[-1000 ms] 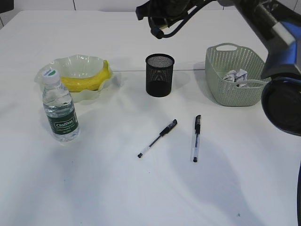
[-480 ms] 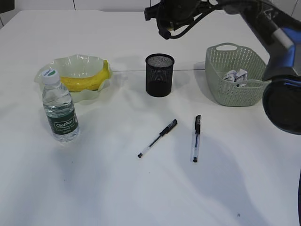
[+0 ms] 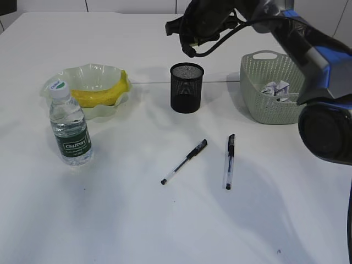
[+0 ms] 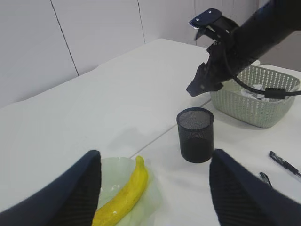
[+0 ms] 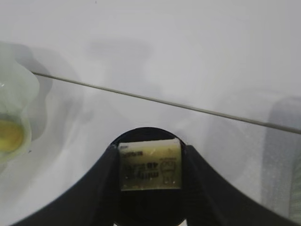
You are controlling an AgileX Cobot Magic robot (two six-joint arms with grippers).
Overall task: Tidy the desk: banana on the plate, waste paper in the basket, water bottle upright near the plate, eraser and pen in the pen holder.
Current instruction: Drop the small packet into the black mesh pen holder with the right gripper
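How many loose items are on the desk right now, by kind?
Black-capped clear pens: 2
Yellow banana on the pale green plate: 1
Clear plastic water bottle, upright: 1
Crumpled white paper in the green basket: 1
White eraser in the right gripper: 1
Black mesh pen holder: 1
Total, with plate and basket: 9

White table (image 3: 137,231), plate (image 3: 104,111), upright bottle (image 3: 70,126), pen holder (image 3: 186,88), basket (image 3: 264,107), two pens (image 3: 185,161).
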